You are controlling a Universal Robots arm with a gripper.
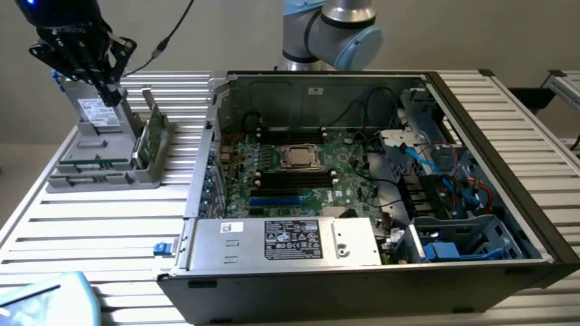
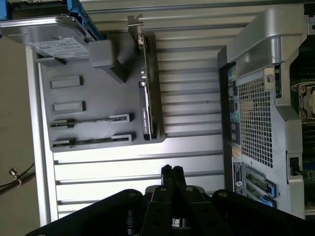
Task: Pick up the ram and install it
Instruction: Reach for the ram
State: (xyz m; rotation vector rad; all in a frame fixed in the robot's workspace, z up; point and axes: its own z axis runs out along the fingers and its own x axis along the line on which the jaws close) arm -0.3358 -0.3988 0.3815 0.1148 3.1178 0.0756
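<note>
The ram (image 2: 91, 141) is a thin dark stick on edge in a slot of the grey holder (image 2: 98, 88), with a second like stick (image 2: 88, 121) beside it. In the exterior view the ram (image 1: 95, 162) shows near the front of the holder (image 1: 100, 178) at the left. My gripper (image 2: 171, 171) is shut, with nothing between its fingers, and hovers over the slatted table a little way off the holder. Seen from outside, the gripper (image 1: 111, 95) hangs above the holder's back end. The open computer case (image 1: 507, 170) shows its motherboard (image 1: 349, 153) with dark memory slots (image 1: 295, 179).
In the holder also stand a grey drive with a white sticker (image 1: 98, 112) and a taller green card (image 1: 154, 136). Inside the case are a CPU socket (image 1: 297, 157), a power supply (image 1: 290, 241) and cables (image 1: 426, 159). A pale blue object (image 1: 45, 299) lies at the table's near corner.
</note>
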